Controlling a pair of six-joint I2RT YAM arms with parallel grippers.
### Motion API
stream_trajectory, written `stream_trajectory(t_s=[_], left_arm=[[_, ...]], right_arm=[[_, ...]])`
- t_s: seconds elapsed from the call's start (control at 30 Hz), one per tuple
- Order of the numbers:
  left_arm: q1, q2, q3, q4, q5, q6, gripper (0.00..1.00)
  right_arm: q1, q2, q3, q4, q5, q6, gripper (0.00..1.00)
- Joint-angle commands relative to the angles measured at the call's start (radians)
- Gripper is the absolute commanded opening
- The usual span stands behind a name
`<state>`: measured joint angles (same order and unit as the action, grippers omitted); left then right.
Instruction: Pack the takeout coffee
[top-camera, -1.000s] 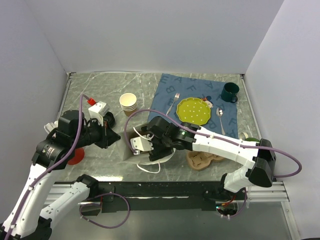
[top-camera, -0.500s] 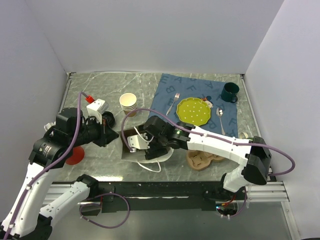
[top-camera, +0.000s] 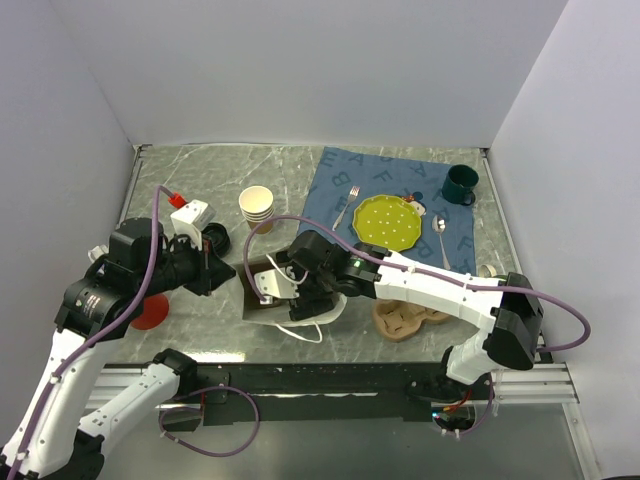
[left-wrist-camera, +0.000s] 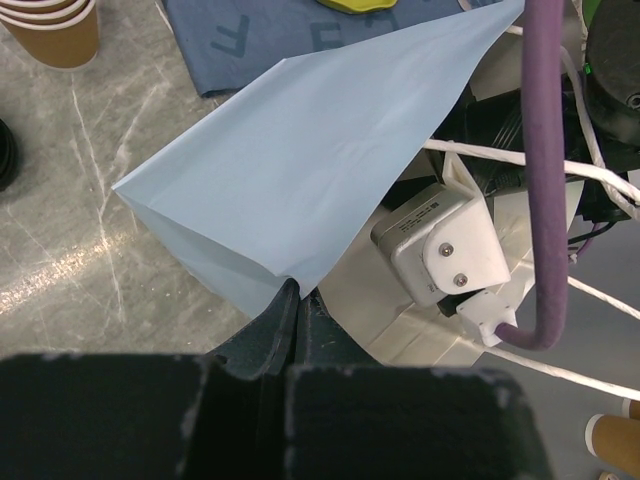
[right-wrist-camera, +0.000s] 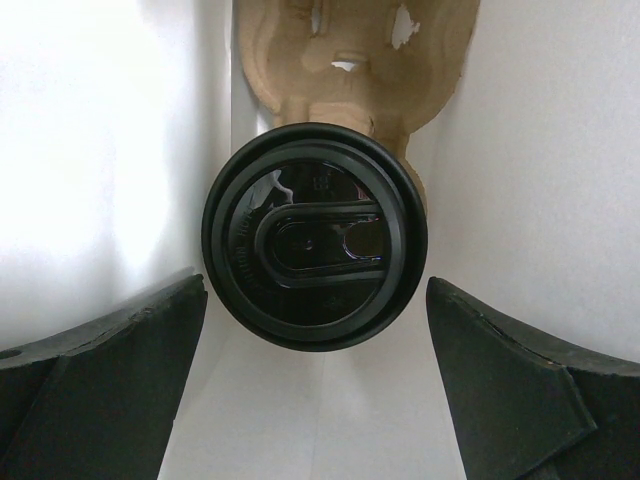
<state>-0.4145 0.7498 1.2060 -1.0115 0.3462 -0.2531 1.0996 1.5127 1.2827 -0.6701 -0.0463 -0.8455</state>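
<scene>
The takeout coffee shows only in the right wrist view, as its round black lid (right-wrist-camera: 315, 235). It stands inside a white paper bag (top-camera: 258, 305), with a brown cardboard carrier (right-wrist-camera: 350, 50) just beyond it. My right gripper (right-wrist-camera: 315, 300) is inside the bag, open, with one finger on each side of the lid and not touching it. In the top view the right gripper (top-camera: 303, 298) reaches into the bag mouth and hides the cup. My left gripper (left-wrist-camera: 298, 295) is shut on the bag's edge (left-wrist-camera: 320, 150) and holds it at the left (top-camera: 222, 272).
A stack of lidless cream cups (top-camera: 257, 207) stands behind the bag. A loose black lid (top-camera: 213, 238) lies near the left gripper. A second cardboard carrier (top-camera: 405, 318) lies right of the bag. A blue placemat (top-camera: 340, 190) holds a yellow plate (top-camera: 387, 221), cutlery and a green mug (top-camera: 460, 184).
My right arm has shifted left and further into the bag. My left arm has stayed in place with the bag's edge in it.
</scene>
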Motion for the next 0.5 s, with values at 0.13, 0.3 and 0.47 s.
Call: stream_trajectory(t_s=[0.13,0.3,0.47], left_arm=[[0.002,0.000,0.017,0.027,-0.015,0.006,0.01],[0.002,0.006,0.017,0.022,-0.018,0.008,0.01],[0.002,0.019,0.032,0.019,-0.024,0.017,0.01]], right_arm=[[-0.014,-0.066,0.001,-0.008,0.042,0.034,1.00],[-0.024,-0.078,0.000,-0.022,0.033,0.054,0.99],[-0.024,-0.075,0.017,-0.051,0.011,0.065,0.99]])
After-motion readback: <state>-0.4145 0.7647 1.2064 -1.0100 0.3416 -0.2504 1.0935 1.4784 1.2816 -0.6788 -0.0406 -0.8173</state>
